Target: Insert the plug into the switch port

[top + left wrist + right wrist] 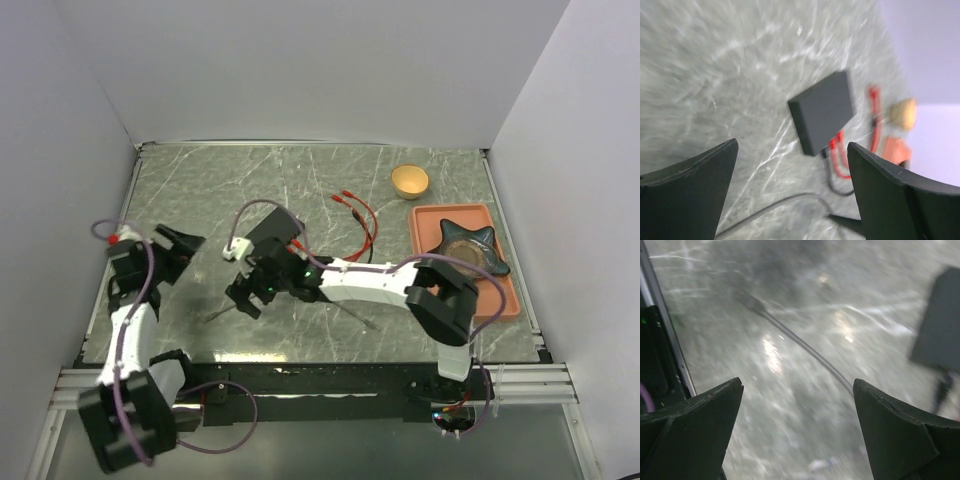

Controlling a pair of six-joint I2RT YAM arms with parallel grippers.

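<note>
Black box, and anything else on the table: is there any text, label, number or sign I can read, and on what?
No readable text anywhere.
Black box: plain dark faces, no label seen; the left wrist view is blurred, so small print could be missed.
Tray, bowl, red wires: no print visible in the top view.

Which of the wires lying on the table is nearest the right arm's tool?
The thin grey cable: it runs directly beneath the open right tool. The red wires lie farther back on the table, away from it.
</note>
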